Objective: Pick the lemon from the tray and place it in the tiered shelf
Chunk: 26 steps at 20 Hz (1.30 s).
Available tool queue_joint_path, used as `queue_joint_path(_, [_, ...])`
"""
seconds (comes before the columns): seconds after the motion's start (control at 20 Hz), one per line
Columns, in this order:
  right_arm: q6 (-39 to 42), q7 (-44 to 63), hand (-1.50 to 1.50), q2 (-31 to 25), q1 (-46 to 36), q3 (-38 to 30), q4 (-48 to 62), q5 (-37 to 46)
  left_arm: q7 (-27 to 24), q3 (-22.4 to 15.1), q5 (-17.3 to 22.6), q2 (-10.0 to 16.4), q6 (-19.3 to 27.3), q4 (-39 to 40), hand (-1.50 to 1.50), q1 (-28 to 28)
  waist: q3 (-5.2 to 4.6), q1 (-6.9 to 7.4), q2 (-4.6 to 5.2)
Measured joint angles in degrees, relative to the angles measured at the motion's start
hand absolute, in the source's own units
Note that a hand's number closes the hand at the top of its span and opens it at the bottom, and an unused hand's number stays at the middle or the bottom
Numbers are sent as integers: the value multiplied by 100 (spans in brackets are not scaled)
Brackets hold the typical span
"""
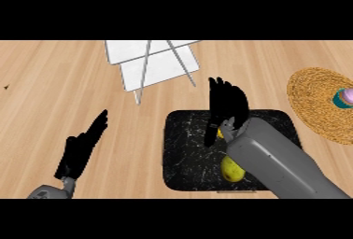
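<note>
Counter of pale wooden planks (62, 93) fills my view. In the near middle of it lies the square black tray of marbled stone (186, 154). Beyond the tray, to the far left, stands the white tiered shelf with thin wire legs (155, 60), and at the right edge is a round woven straw mat (314, 112).

My grey right forearm (276, 163) crosses the tray. The black right hand (228, 105) is over the tray's far rim, fingers stretched straight and close together, holding nothing that I can see. The black left hand (81, 149) rests open at the near left, fingers up, apart from the tray.

The yellow lemon (233, 170) lies on the tray, half hidden beside the forearm. A small yellow spot also shows near the thumb, and I cannot tell if it is the same fruit. A small teal and lilac object (344, 98) sits on the mat.

I judge the main risk is this: the hand is beyond the lemon, so the forearm may push the fruit toward the near rim. Closing blind is also dangerous, because the arm hides it. Bare wood between tray and shelf gives room to move, and only the wire legs must be avoided.
</note>
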Motion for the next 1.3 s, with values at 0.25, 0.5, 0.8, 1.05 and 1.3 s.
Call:
queue_joint_path(0.25, [-5, 118, -150, 289, 133, 51, 171, 255, -113, 97, -41, -48, -28, 102, 0, 44, 1, -58, -9])
queue_joint_path(0.5, [-17, 151, -150, 372, 224, 128, 383, 691, -161, 128, -89, -66, -65, 40, 0, 145, 2, -70, -14])
queue_joint_path(0.8, [82, 105, -150, 468, 264, 11, 593, 997, -127, 193, -138, -114, -125, 28, 0, 162, 3, -77, -12])
queue_joint_path(1.05, [203, -67, -150, 472, 438, -84, 673, 1205, -177, 283, -169, -130, -236, 118, 0, 149, 3, -86, -9])
queue_joint_path(1.3, [272, -239, -150, 575, 571, -219, 943, 1468, -83, 324, -289, -218, -206, 125, 0, 64, 4, -80, -3])
